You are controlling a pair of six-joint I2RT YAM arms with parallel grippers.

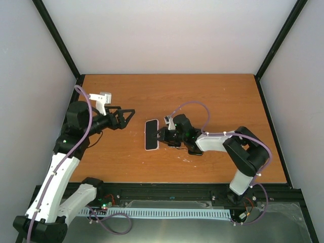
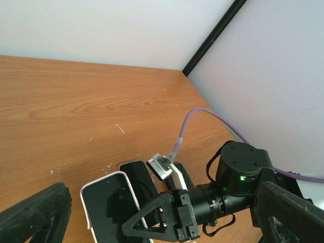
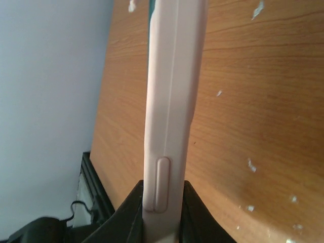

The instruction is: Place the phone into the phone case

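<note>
The left gripper (image 1: 127, 117) hangs over the table (image 1: 202, 96) at its left side, jaws spread wide and holding nothing. Just right of it, above mid-table, the pale case (image 1: 151, 149) is held face up, with the phone (image 1: 152, 133) showing dark inside its rim. The right gripper (image 1: 161, 134) is clamped on the case's right edge, one of its fingers (image 3: 195, 215) on either side. A dark slab (image 1: 195, 151) lies beneath the right arm.

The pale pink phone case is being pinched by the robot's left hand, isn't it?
No, the pale pink phone case is being pinched by the right hand, not the left hand, which hangs open, apart from it. The right wrist view shows the grip.
</note>
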